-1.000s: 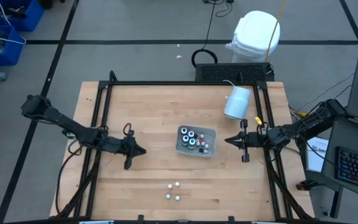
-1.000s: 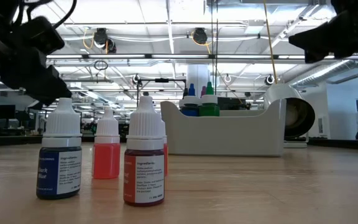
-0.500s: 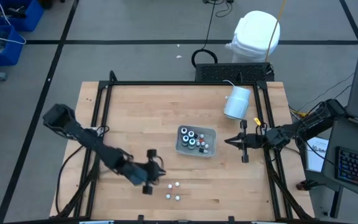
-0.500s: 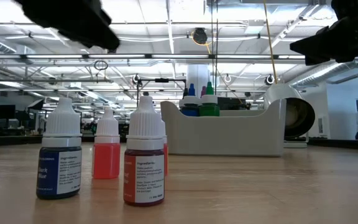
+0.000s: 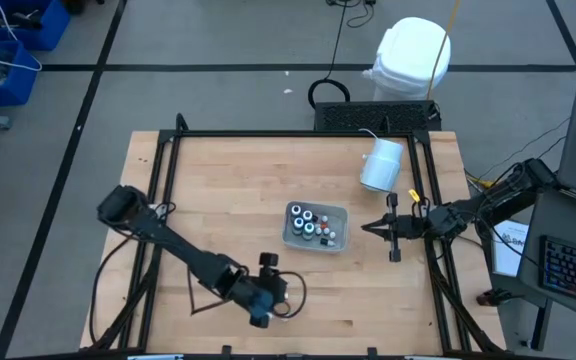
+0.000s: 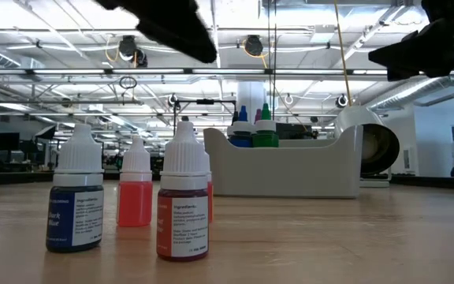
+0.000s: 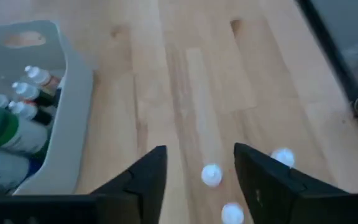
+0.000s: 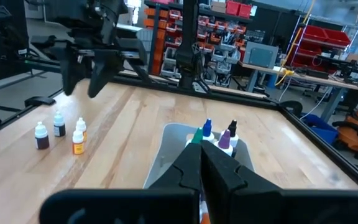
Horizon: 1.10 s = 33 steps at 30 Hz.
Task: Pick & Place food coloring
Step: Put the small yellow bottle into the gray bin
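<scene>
My left gripper (image 7: 197,171) open, empty, above small bottles (image 7: 211,175). Bottles close together: finger might knock neighbour over. Right gripper (image 5: 372,228) shut, waiting beside tray (image 5: 340,212).

Bright, even overhead strip lights; soft shadows on worktop (image 5: 218,190). Left wrist view blurred; low view's background hazy.

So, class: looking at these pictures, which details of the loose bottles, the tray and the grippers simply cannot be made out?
- High view: the left gripper covers the loose bottles.
- Low view: the fourth bottle is mostly hidden behind the red-brown bottle.
- Low view: the tray wall hides its bottles' bodies.
- Right wrist view: the right gripper blocks part of the tray.
</scene>
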### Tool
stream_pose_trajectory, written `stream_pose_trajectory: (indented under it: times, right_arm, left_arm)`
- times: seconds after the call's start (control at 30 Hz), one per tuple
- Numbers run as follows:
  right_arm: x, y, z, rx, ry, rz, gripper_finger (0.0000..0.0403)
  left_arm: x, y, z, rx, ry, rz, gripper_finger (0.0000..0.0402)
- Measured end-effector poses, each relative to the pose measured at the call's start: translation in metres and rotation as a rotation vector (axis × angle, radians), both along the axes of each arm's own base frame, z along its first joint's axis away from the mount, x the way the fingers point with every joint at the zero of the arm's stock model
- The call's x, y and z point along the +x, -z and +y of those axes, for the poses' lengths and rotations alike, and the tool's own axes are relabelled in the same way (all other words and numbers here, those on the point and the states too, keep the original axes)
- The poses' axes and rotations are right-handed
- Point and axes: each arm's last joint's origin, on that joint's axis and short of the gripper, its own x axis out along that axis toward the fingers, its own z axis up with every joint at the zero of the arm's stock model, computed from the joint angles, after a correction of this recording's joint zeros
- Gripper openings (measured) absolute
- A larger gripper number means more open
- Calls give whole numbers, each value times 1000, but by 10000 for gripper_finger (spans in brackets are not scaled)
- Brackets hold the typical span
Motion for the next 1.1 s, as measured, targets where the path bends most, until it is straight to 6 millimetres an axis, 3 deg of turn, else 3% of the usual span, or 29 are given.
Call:
stream_pose_trajectory:
  times: [0.13,0.3,0.47,0.8,1.1]
  right_arm:
    - [0,-1,0,3,1,-11,0]
    - [0,-2,0,-8,2,-20,0]
    - [0,-2,0,-8,3,-19,0]
    - [0,-1,0,-12,2,-13,0]
    - [0,-1,0,-13,2,-9,0]
  left_arm:
    - [9,1,9,-9,-32,4,208]
    - [18,19,16,-34,-23,73,209]
    - [22,38,14,-82,-35,133,209]
    - [23,40,11,-176,-53,148,209]
    - [28,60,7,-161,-44,174,209]
